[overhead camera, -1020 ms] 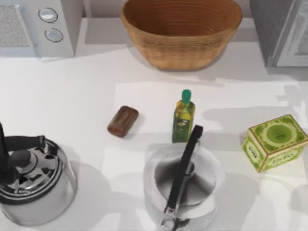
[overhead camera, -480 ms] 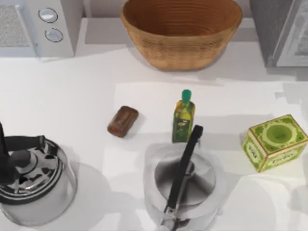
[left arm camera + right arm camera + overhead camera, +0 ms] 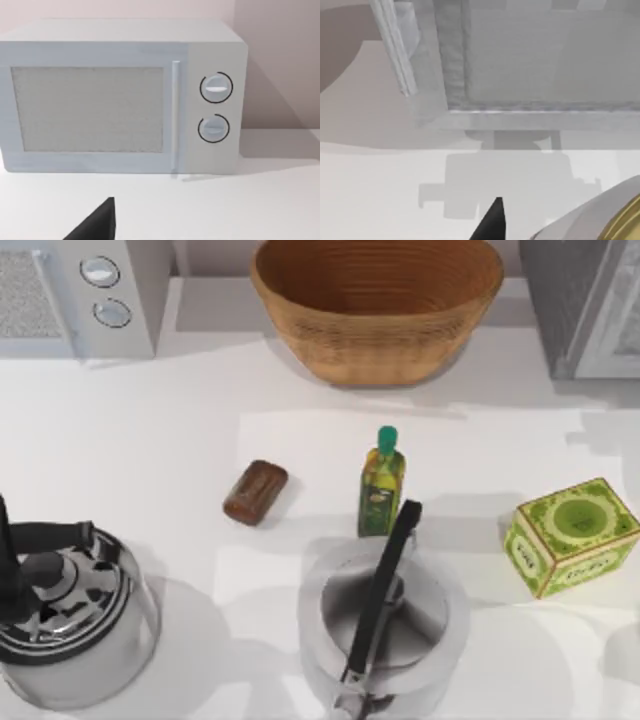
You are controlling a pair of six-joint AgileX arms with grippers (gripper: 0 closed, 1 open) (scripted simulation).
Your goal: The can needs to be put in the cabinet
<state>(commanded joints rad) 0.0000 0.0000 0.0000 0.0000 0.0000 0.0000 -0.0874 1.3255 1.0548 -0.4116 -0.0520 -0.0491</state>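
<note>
table [image 3: 150, 440] | can [image 3: 256, 492] lying beside oil bottle [image 3: 381, 485] | kettles [image 3: 385, 625] near

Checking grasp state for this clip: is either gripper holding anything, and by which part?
Nothing is held. The can lies free on the table, between kettle and oil bottle, with no gripper on it.

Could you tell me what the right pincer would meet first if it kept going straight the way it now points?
Most likely the cabinet: in the right wrist view it stands straight ahead across a bare stretch of table. Only one dark fingertip of the right pincer is visible, and depth is unclear, so this is a judgement.
</note>
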